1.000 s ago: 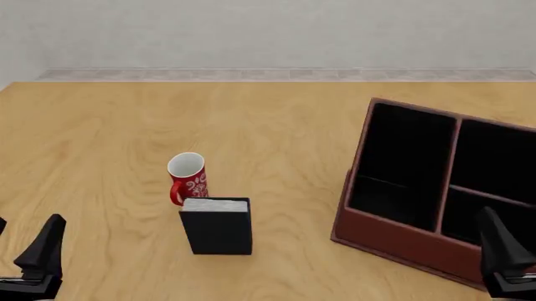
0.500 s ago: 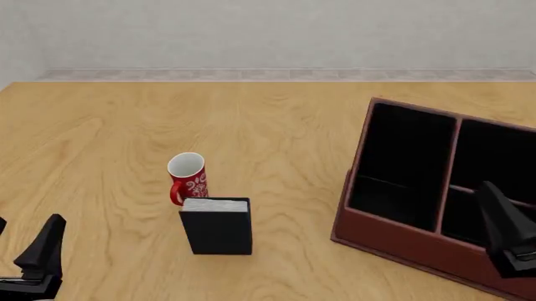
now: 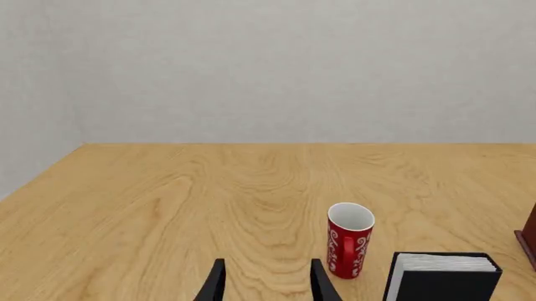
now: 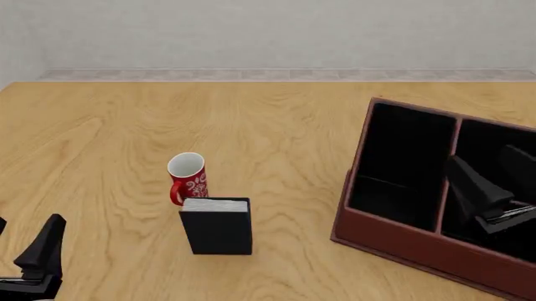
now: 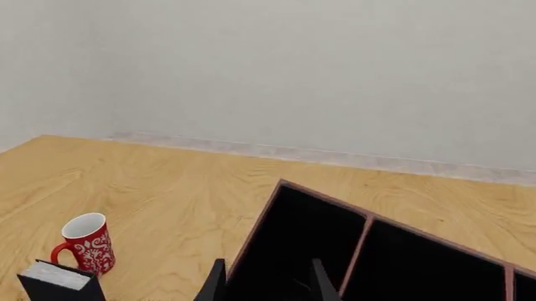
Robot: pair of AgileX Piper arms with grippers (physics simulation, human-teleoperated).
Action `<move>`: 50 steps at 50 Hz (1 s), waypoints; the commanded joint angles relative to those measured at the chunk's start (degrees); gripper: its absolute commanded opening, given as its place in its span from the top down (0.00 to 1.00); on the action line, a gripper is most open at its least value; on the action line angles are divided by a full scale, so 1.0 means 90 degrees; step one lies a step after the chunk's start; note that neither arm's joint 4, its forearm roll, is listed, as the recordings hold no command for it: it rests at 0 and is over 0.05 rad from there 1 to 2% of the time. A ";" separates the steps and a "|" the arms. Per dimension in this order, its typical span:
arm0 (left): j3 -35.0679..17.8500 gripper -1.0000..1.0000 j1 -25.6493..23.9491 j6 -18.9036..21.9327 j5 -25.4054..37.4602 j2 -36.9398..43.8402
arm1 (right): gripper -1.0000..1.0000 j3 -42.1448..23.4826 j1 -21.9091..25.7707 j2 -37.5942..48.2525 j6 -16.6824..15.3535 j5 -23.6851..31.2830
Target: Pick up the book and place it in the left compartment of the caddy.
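The black book (image 4: 216,226) stands upright on the table with its white page edge up, just in front of a red mug (image 4: 187,178). The reddish-brown caddy (image 4: 393,237) lies tilted at the right, and its left compartment (image 4: 402,160) is tall, black-lined and holds nothing. My right gripper (image 4: 496,175) hangs open in front of the caddy's right side, near the divider. In the right wrist view the left compartment (image 5: 297,244) lies just past its fingers (image 5: 318,282). My left gripper (image 4: 21,241) is open at the near left corner, far from the book (image 3: 442,279).
The red mug (image 3: 349,240) with its white pattern stands close behind the book, almost touching it. The caddy's right side (image 4: 494,157) is split by a horizontal divider. A grey wall runs behind the table's far edge.
My right gripper has risen and moved left and forward, from the near right corner to over the caddy's right side. The left gripper, book and mug have not moved.
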 commanded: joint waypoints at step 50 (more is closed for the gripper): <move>0.0000 0.00 0.0000 0.0000 0.0000 0.0001 | 0.00 -0.3371 0.1874 0.3842 -0.0241 0.1500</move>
